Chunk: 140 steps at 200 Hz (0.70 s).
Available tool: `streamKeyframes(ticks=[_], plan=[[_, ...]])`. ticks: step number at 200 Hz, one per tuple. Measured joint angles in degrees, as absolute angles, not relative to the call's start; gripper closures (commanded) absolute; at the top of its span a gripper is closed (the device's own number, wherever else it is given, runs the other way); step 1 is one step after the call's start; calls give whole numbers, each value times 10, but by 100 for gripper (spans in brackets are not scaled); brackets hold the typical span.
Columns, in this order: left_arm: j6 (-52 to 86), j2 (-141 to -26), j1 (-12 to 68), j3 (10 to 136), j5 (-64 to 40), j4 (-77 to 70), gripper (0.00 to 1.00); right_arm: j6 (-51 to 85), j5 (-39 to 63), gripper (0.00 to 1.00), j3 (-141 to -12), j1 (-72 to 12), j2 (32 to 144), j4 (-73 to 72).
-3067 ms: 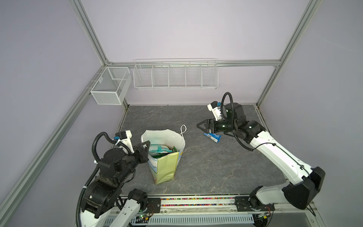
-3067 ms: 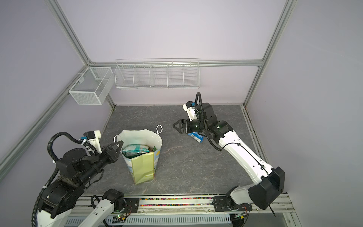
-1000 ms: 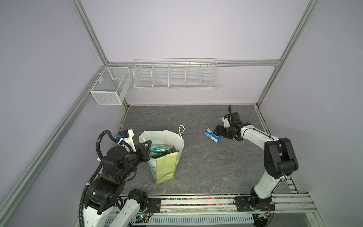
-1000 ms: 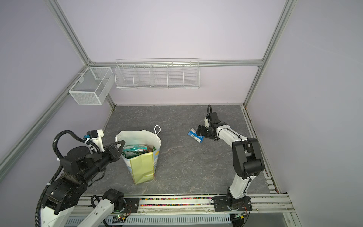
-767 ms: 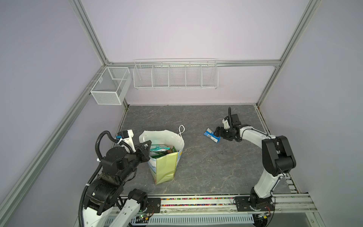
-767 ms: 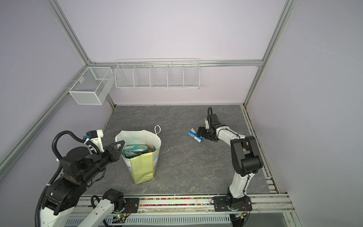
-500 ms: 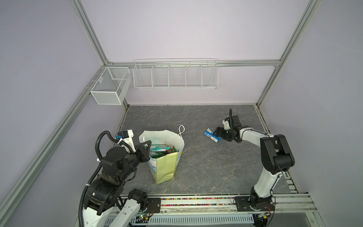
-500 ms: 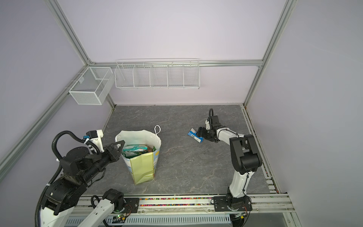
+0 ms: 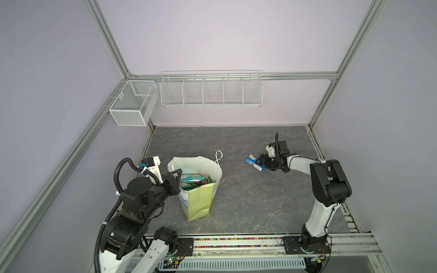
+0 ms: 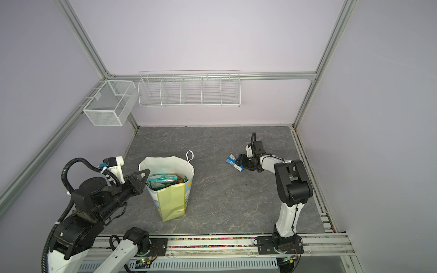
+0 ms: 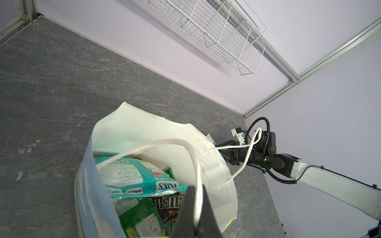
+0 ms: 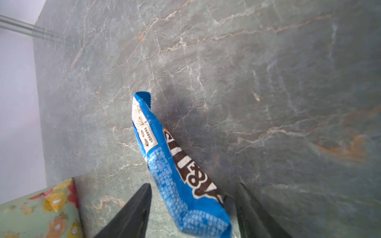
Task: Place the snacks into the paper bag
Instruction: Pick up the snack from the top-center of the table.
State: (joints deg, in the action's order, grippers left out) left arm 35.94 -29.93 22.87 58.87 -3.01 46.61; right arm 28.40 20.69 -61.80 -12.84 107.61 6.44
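The paper bag (image 9: 199,203) stands upright at the front left, its mouth held wide. My left gripper (image 11: 197,198) is shut on its near white cord handle (image 11: 193,156) at the rim. Inside lie snacks: a teal FOX'S packet (image 11: 132,177), a green packet (image 11: 140,220) and a dark M&M's packet (image 11: 169,204). A blue snack packet (image 12: 171,164) lies on the grey floor to the right of the bag, seen in both top views (image 9: 254,163) (image 10: 234,163). My right gripper (image 12: 192,184) is low over its near end, open, one finger on each side of it.
Two white wire baskets hang on the walls, a long one (image 9: 211,91) at the back and a small one (image 9: 132,106) on the left. The bag's far handle loop (image 9: 218,156) stands upright. A metal rail (image 9: 236,243) runs along the front edge. Grey marbled floor lies between bag and packet.
My right gripper has come down onto the blue packet, so its fingers now straddle the packet's end. The left gripper and the bag have stayed put.
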Motion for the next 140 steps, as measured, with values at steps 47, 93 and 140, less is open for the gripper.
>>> streamKeyframes(ticks=[47,93,140], plan=[[359,-299,229,589,-30,466,100,288,211,60,-614,-128,1076,60],[360,-298,229,589,-30,468,100,290,215,77,-611,-128,1075,59],[360,-298,229,589,-30,470,100,292,222,81,-610,-128,1072,59]])
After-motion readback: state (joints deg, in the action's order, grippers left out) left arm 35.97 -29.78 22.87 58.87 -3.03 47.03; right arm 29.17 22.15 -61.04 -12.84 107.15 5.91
